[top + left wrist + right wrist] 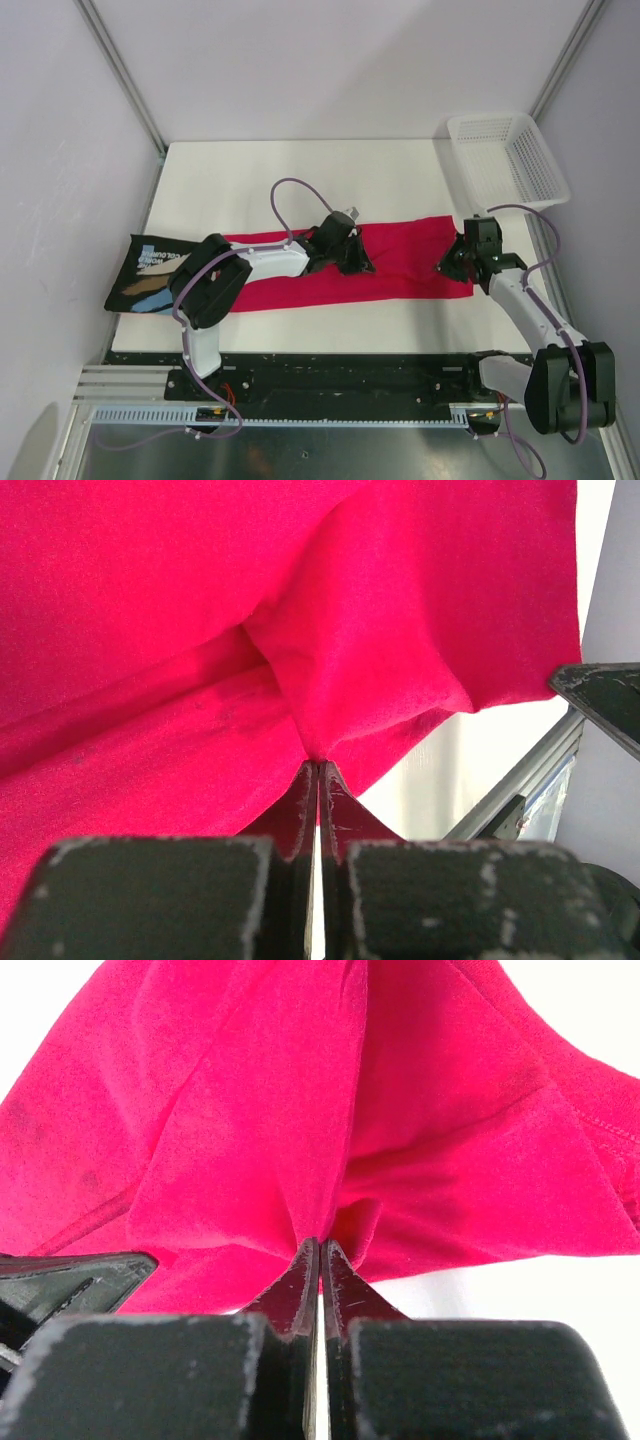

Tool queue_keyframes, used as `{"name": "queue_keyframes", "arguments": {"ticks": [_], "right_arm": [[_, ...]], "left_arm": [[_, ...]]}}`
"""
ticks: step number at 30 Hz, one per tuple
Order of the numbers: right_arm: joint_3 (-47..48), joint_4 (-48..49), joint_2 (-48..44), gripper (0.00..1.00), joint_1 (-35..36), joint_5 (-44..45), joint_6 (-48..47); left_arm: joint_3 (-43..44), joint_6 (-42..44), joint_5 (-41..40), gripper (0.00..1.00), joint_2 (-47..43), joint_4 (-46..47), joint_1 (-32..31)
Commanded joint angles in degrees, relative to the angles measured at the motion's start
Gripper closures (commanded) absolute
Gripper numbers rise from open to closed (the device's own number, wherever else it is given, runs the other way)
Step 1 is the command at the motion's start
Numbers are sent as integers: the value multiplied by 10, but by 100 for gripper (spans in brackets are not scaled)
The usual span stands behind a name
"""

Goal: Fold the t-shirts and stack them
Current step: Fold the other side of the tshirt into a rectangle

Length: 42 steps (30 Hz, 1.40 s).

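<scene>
Two shirts lie on the white table (300, 180), seen from above. The crimson-pink shirt (410, 262) stretches as a long band across the middle, running left to right. The black shirt (150, 272) sits print side up in a compact shape at the table's left edge, close to the pink one's left end, its right side hidden behind the left arm. The left gripper (355, 258) is down on the middle of the pink band, and the right gripper (448, 264) is at its right end. A white mesh basket (520, 135) stands at the far right corner, apart from both shirts.

From the left wrist, the left gripper (318, 765) has its jaws pressed together on a pinch of the crimson-pink shirt (350, 630). The cloth rises from the tips in a tented fold, with white table showing past its edge on the right.

From the right wrist, the right gripper (320, 1245) is likewise clamped tight on a fold of the same shirt (250, 1110), creases fanning up from the tips
</scene>
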Motion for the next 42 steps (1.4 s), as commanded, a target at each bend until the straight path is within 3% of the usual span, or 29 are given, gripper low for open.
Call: {"name": "queue_keyframes", "arguments": {"ticks": [1,10,14,16,20,24,34,42], "right_arm": [[15,-28,-27,100,3,9,12],[42,-40,16,100,-23,7,-8],[61,-37,50,92,-36,9,-23],[65,-38,71,85,-37,14,-29],[66,-44,90,69,-40,25,-41],[66,-49,67,63,-43,34,-47],[67,-56,43,67,-16,52,-34],[46,-26,100,74,24,73,-18]], "left_arm": [[10,-5,8,100,-18,7,3],[13,-4,21,100,-17,7,8],[22,2,42,99,-6,7,10],[26,6,56,92,3,7,10],[19,23,71,67,5,6,11],[4,39,76,59,-7,5,20],[-14,57,78,59,-24,4,38],[-37,64,79,59,-43,4,57]]}}
